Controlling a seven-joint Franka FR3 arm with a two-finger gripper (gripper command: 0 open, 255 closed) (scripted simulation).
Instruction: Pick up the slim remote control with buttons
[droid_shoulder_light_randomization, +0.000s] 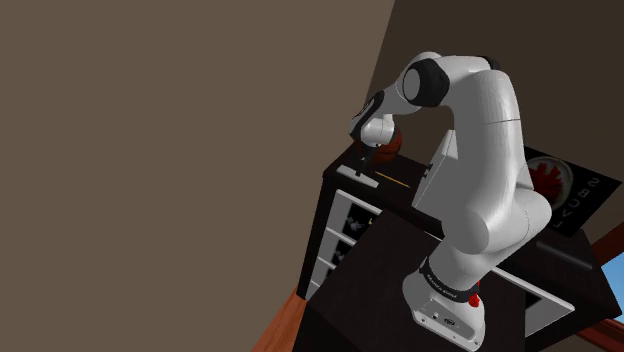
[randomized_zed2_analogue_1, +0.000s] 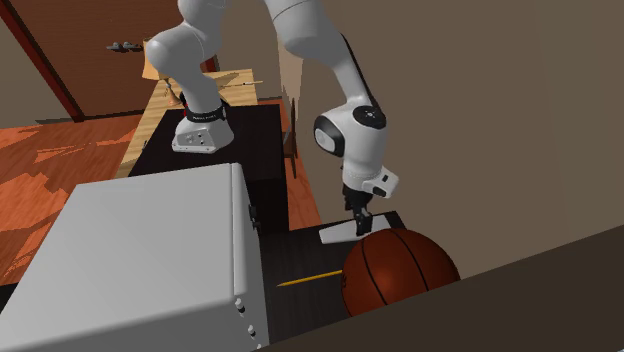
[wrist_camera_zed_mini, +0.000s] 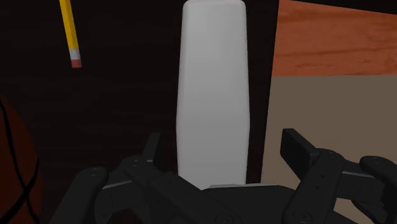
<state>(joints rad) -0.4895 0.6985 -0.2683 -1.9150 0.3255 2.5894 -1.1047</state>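
Observation:
The remote (wrist_camera_zed_mini: 212, 95) is a slim, plain white slab lying flat on the dark cabinet top (wrist_camera_zed_mini: 127, 95); no buttons are drawn on it. My black gripper (wrist_camera_zed_mini: 224, 153) is open and hangs right over the remote's near end. One finger (wrist_camera_zed_mini: 151, 149) stands close beside the remote's edge, the other (wrist_camera_zed_mini: 299, 149) well clear of it, so nothing is clasped. From the shoulder view the gripper (droid_shoulder_light_randomization: 365, 160) sits just above the remote (droid_shoulder_light_randomization: 357, 177) near the cabinet's far corner. The second exterior view has the gripper (randomized_zed2_analogue_1: 360, 218) low over the remote (randomized_zed2_analogue_1: 343, 232).
A basketball (randomized_zed2_analogue_1: 398, 270) rests right beside the remote, and a yellow pencil (randomized_zed2_analogue_1: 310, 277) lies near both. A big white box (randomized_zed2_analogue_1: 150, 260) stands further along the top. The cabinet edge (wrist_camera_zed_mini: 272, 127) runs close to the remote, with wood floor (wrist_camera_zed_mini: 337, 38) beyond.

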